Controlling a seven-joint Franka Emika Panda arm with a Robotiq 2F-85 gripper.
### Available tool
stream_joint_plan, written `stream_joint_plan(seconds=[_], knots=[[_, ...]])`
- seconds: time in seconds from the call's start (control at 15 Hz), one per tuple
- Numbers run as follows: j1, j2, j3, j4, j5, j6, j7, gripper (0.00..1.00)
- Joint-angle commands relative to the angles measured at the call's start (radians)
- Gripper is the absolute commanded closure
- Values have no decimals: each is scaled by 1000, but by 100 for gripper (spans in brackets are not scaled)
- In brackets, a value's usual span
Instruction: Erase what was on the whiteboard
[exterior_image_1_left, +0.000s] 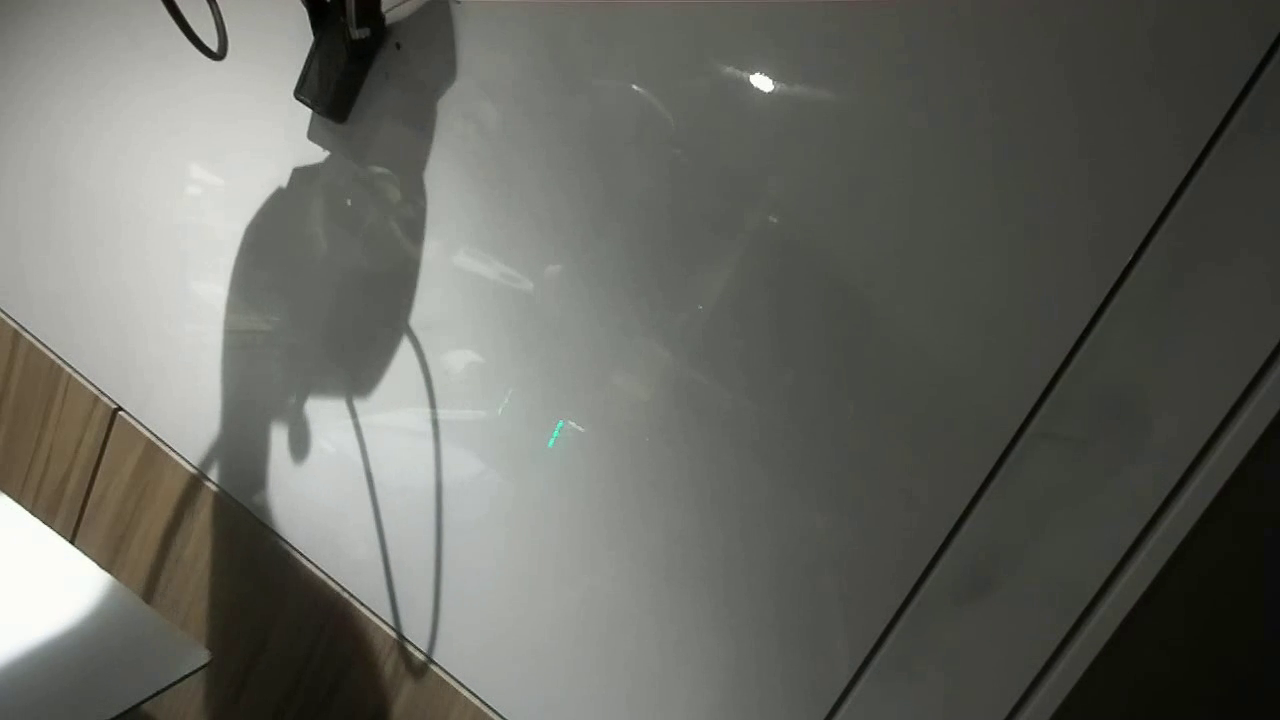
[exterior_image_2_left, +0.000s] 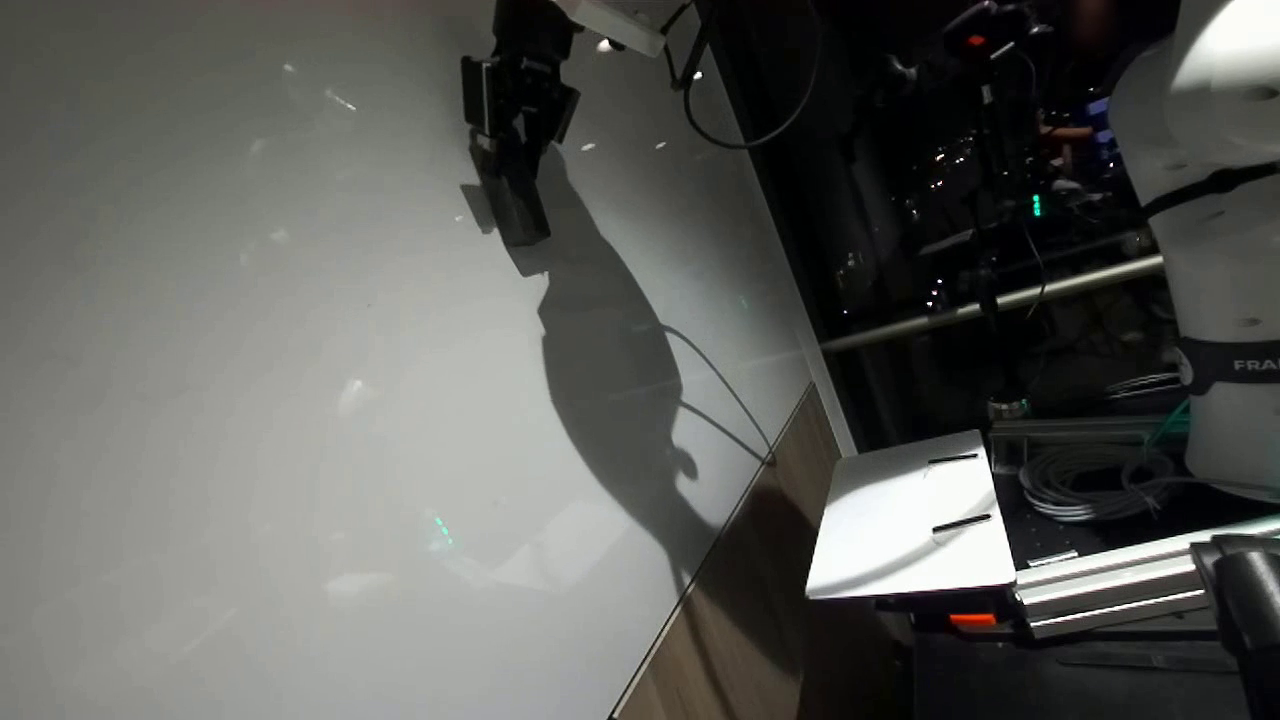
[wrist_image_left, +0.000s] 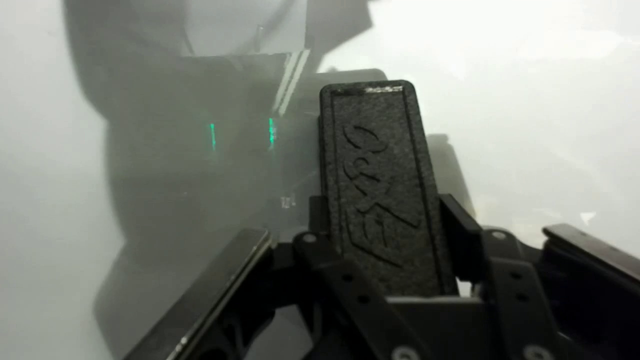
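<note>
The whiteboard is a large glossy pale-grey panel that fills most of both exterior views (exterior_image_1_left: 640, 560) (exterior_image_2_left: 250, 420) and lies behind the gripper in the wrist view (wrist_image_left: 540, 120). Glare spots, small green streaks and a tiny dark speck show on it; I see no clear writing. My gripper (wrist_image_left: 387, 225) is shut on a black block eraser (wrist_image_left: 380, 150) lettered EXPO, gripped by its long sides. In both exterior views the eraser (exterior_image_1_left: 338, 80) (exterior_image_2_left: 520, 205) points down from the gripper (exterior_image_2_left: 515, 130) close over the board. I cannot tell whether it touches the board.
A brown wood-grain strip (exterior_image_1_left: 150, 500) (exterior_image_2_left: 740, 600) borders the board. A white plate (exterior_image_1_left: 80, 630) (exterior_image_2_left: 900, 530) with two dark slots stands beyond it, near the white arm (exterior_image_2_left: 1225, 250) and coiled cables (exterior_image_2_left: 1080, 485). A cable loop (exterior_image_2_left: 745, 145) hangs by the wrist. The arm's shadow crosses the board.
</note>
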Motion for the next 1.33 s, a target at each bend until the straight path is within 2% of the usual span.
stream_joint_plan(seconds=[0.0,0.33,1.27], knots=[[30,-1,33,-11,32,67,23,70],[28,24,72,-11,10,120,33,70],[-85,141,5,68,-73,139,3,70]])
